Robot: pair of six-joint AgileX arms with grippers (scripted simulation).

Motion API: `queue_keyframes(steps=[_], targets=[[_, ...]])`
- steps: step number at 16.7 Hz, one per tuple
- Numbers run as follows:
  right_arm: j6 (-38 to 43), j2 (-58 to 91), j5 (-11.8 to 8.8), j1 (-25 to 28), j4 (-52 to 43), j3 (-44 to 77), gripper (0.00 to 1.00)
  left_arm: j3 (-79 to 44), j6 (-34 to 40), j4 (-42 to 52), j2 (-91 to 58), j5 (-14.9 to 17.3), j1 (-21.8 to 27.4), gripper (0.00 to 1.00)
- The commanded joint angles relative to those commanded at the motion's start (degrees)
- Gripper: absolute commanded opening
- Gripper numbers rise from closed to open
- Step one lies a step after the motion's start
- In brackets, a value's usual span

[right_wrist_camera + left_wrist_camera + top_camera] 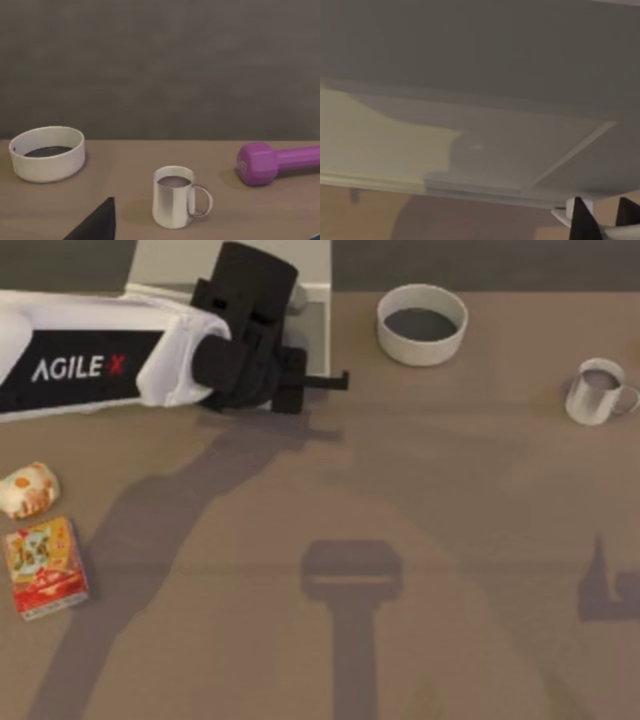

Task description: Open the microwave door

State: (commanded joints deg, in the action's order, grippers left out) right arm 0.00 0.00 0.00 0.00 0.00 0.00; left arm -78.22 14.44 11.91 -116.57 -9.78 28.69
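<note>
The light-grey microwave (305, 270) stands at the table's far edge, left of centre, and my left arm covers most of it. In the left wrist view the microwave door (485, 150), with its pale window outline, fills the picture. Its white bar handle (565, 214) runs between the dark fingers. My left gripper (335, 380) (602, 222) sits at the microwave's front right corner and looks shut on that handle. My right gripper (205, 238) is parked out of the top view. Only one dark fingertip (100, 222) of it shows, with nothing near it.
A white bowl (421, 323) sits right of the microwave, and a metal mug (598, 392) at the far right. A purple dumbbell (277, 162) lies beyond the mug. A bread roll (28, 489) and a red box (45, 567) lie at the left edge.
</note>
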Motion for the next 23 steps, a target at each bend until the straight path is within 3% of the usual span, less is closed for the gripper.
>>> queue_keyframes(steps=[6, 23], targets=[[0.0, 0.0, 0.0, 0.0, 0.0, 0.0, 1.0, 3.1, -3.2, -1.6, 2.1, 2.2, -1.2, 0.0], [0.0, 0.0, 0.0, 0.0, 0.0, 0.0, 1.0, 3.2, -3.3, -1.7, 2.2, 2.3, -1.2, 0.0]])
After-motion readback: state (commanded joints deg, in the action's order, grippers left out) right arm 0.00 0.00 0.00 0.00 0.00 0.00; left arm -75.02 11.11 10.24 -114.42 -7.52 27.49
